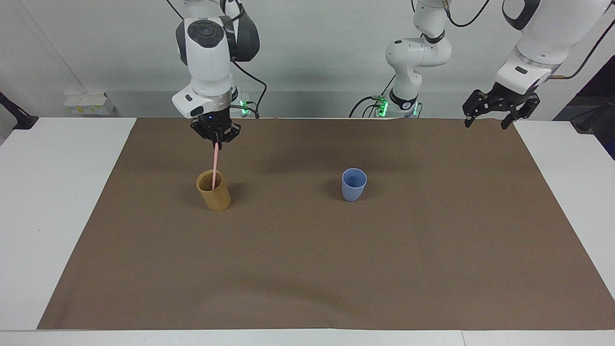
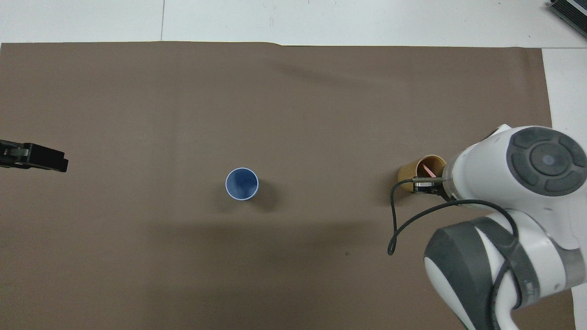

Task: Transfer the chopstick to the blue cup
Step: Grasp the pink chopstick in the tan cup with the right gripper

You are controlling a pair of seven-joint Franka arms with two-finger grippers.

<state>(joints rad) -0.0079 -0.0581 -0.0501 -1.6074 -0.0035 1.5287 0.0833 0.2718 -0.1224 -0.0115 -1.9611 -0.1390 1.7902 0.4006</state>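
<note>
- Table [image 1: 53,202]: white top, mostly covered by a brown mat [image 1: 317,259] that runs nearly end to end.
- R arm [image 1: 209,53]: comes in at its own end of the table, wrist pointing down; hides most of its gripper in the overhead view.
- L arm [image 1: 538,43]: waits, raised over the mat at its own end, well apart from both cups.
- Right gripper [image 1: 216,142]: up in the air over the tan cup, fingertips clamped onto the top end of the chopstick.
- Left gripper [image 1: 486,121]: fingers spread apart, nothing between them; only its dark tip shows at the edge of the overhead view [image 2: 34,157].
- Tan cup [image 1: 213,190]: yellow-tan cylinder, upright on the mat toward the R arm's end; rim partly covered by the wrist from above [image 2: 419,168].
- Blue cup [image 1: 354,184]: light blue, tapered, upright near mid-mat, well apart from the tan cup, nothing inside; open mouth seen from above [image 2: 242,184].
- Chopstick [image 1: 215,166]: thin pale-pink stick, near vertical w/ slight tilt, top end in the right gripper, lower end inside the tan cup's mouth; can't tell if the tip touches the bottom. From above just a short pink sliver shows inside the rim [image 2: 429,170].
</note>
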